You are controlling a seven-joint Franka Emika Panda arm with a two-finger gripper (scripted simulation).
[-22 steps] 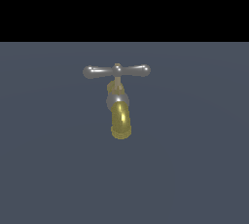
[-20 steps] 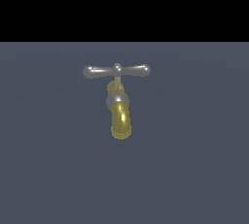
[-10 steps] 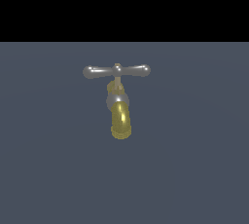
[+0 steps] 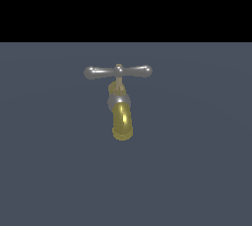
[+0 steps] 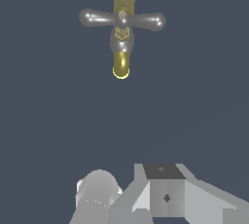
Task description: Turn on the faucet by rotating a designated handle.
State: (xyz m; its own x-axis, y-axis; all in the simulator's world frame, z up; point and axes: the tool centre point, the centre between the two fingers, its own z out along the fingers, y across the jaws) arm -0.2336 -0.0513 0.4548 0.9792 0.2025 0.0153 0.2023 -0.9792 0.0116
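Well apart: end effector [image 5: 165, 198], handle [image 4: 118, 71], faucet [image 4: 121, 117].

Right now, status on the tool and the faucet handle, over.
Tool not visible in the exterior view; seen at the bottom of the wrist view. Handle level across the faucet, untouched. Nothing between arm and handle.

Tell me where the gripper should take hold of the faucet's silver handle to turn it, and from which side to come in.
Probably best at one bulbous end of the handle, such as the end on the exterior view's right, far from the brass hub for leverage. Come from above with the fingers astride the slim level bar; the golden spout hangs below. The gripper is visible only at the bottom of the wrist view.
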